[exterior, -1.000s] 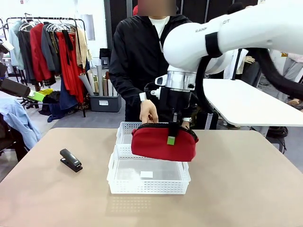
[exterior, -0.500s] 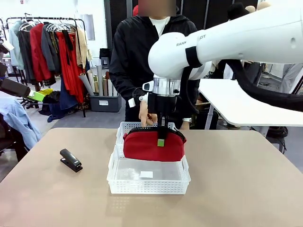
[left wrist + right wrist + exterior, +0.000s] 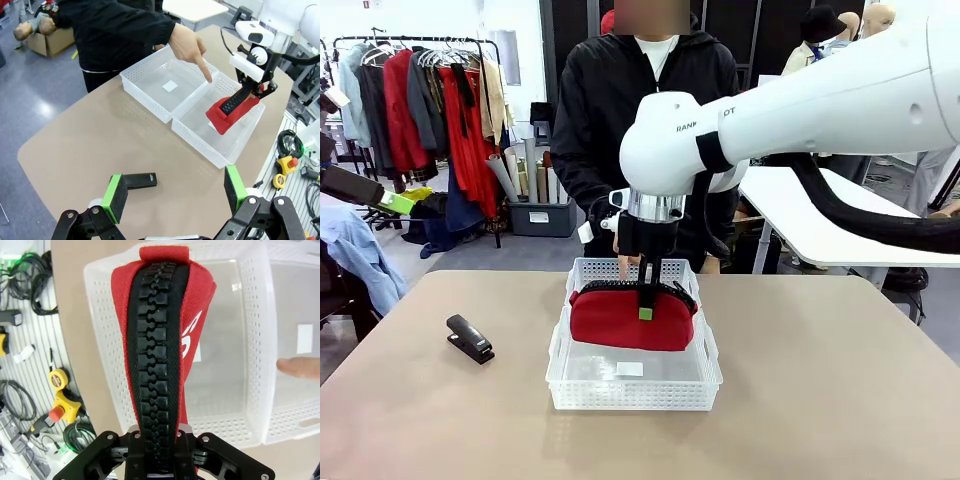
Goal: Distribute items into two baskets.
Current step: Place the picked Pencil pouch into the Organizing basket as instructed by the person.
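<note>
Behind red pouch (image 3: 620, 322), far basket (image 3: 584, 276) half-hidden.

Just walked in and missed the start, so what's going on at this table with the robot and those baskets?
The robot's right gripper is shut on the zipper edge of a red pouch, holding it above the nearer basket. A person's hand reaches from across the table and points a finger down near where that basket meets the farther basket. A black stapler lies on the table to the robot's left, and the open left gripper hovers above the table near it, touching nothing.
</note>
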Controlling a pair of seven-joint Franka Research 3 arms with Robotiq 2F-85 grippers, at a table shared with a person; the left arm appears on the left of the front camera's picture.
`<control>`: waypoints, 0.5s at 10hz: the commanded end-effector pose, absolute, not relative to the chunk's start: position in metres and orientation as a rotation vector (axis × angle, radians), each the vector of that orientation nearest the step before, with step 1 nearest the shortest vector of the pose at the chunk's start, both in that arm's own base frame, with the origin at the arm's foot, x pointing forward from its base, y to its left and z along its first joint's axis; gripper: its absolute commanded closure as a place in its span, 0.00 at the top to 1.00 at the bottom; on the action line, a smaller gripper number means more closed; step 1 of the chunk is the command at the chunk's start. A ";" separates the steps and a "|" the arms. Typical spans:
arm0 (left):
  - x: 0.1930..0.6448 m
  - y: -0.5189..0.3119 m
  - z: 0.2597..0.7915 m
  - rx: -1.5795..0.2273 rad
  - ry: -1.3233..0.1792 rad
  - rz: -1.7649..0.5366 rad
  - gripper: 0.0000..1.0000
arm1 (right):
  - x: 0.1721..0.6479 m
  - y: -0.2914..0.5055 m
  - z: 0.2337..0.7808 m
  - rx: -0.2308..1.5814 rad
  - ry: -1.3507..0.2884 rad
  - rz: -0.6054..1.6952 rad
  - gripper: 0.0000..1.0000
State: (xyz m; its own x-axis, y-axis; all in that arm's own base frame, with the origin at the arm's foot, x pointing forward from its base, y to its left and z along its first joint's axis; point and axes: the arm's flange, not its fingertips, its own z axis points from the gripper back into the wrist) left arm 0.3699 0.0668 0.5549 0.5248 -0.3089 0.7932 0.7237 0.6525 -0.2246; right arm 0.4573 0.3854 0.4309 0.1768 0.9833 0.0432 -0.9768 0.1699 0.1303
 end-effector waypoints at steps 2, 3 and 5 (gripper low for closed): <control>0.370 0.067 0.555 -0.586 -0.808 -0.663 1.00 | 0.452 0.385 0.403 0.102 0.058 1.365 0.00; 0.370 0.067 0.555 -0.586 -0.808 -0.663 1.00 | 0.455 0.385 0.395 0.096 0.063 1.366 0.00; 0.370 0.067 0.555 -0.586 -0.808 -0.663 1.00 | 0.458 0.384 0.374 0.103 0.079 1.384 0.00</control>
